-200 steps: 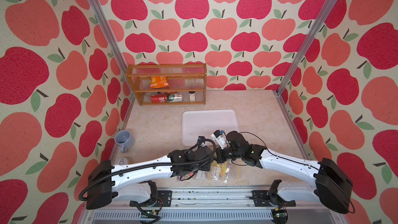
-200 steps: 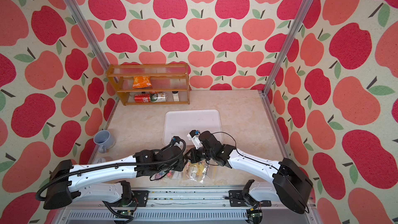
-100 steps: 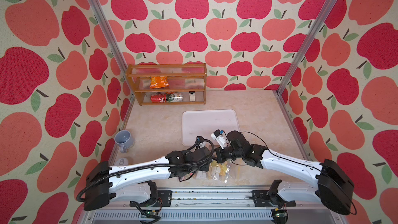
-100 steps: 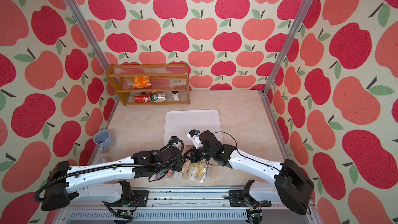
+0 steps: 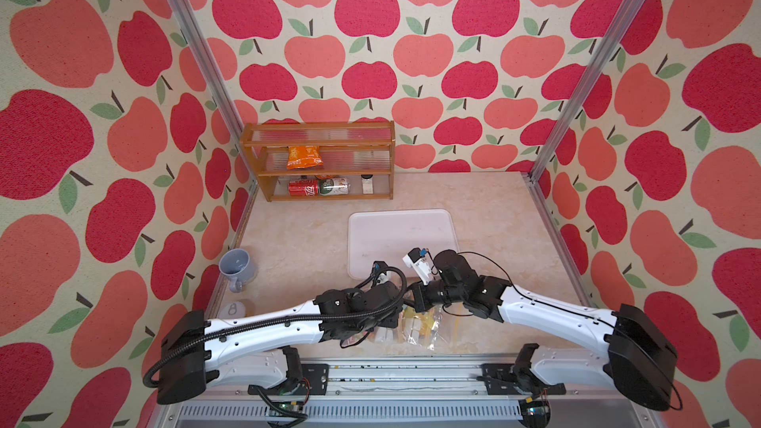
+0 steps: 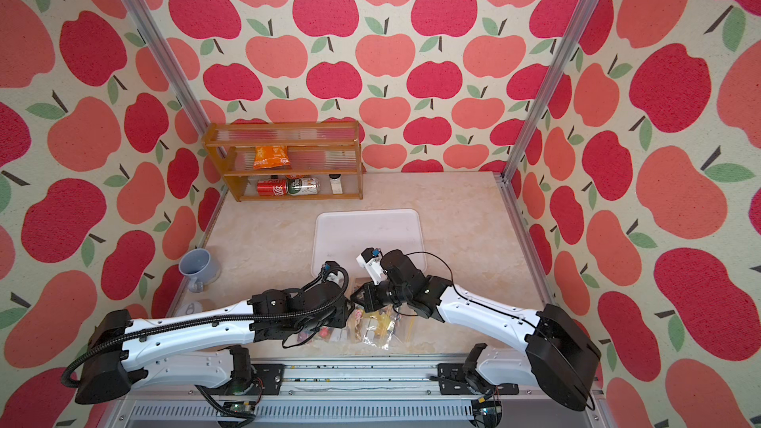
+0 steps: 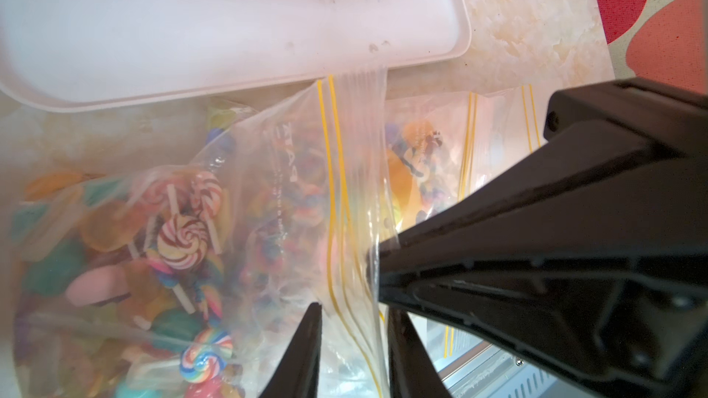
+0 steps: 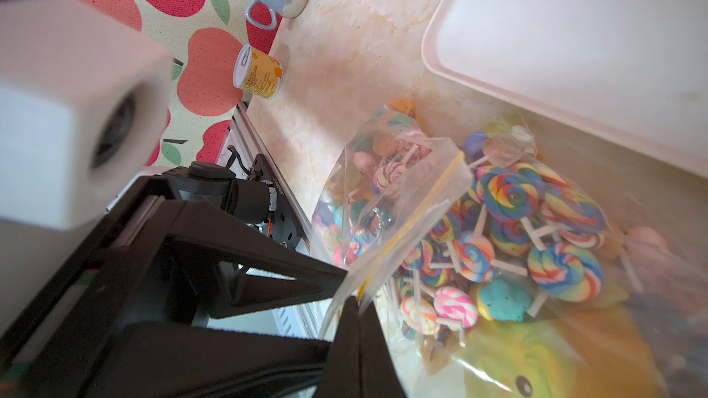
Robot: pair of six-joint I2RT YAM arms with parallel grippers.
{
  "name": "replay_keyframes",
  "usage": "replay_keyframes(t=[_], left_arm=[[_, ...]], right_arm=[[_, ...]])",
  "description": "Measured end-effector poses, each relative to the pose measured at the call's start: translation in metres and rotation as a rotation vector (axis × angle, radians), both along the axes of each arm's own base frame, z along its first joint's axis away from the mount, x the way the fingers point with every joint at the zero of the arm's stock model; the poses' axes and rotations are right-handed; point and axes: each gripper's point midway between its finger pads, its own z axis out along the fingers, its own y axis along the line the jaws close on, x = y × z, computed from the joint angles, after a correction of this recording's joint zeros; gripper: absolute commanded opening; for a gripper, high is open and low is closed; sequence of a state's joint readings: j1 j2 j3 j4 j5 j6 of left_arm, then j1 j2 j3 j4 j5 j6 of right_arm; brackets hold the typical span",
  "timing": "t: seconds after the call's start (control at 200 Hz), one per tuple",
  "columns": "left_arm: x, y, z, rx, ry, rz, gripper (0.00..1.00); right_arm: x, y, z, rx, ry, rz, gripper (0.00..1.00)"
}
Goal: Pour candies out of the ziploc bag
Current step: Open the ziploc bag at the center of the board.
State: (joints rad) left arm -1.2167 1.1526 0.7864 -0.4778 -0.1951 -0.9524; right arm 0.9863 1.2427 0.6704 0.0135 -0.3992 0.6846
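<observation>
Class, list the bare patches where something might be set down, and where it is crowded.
Free: the white tray; the table between tray and shelf, between tray and mug, and right of the tray. Crowded: the front edge, where the arms meet over the ziploc bag.

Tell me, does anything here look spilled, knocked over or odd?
Nothing has spilled: the colourful candies sit inside the clear zip bag. Only the red cola can and green drink can lie on their sides on the bottom shelf of the wooden rack.
</observation>
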Motion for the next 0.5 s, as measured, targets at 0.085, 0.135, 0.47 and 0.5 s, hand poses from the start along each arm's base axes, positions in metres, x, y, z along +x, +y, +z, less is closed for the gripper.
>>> replay_keyframes(t=[0.085,0.135,0.47,0.5], left_arm=[[0.0001,-0.0001,-0.0015,-0.004,0.000,0.002,0.27],[0.0000,0.0002,-0.0027,-0.008,0.001,0.005,0.27],[-0.0011,0.0039,-0.0028,-0.029,0.005,0.021,0.27],[-0.0010,0.0042,-0.0026,-0.029,0.004,0.022,0.27]], right_arm=[[-0.0004,-0.0001,0.0013,0.003,-0.001,0.002,0.00],[-0.0005,-0.0001,0.0016,0.004,-0.001,0.002,0.00],[-0.0012,0.0002,0.0019,0.006,0.001,0.005,0.00],[-0.0011,0.0001,0.0019,0.006,0.000,0.005,0.00]])
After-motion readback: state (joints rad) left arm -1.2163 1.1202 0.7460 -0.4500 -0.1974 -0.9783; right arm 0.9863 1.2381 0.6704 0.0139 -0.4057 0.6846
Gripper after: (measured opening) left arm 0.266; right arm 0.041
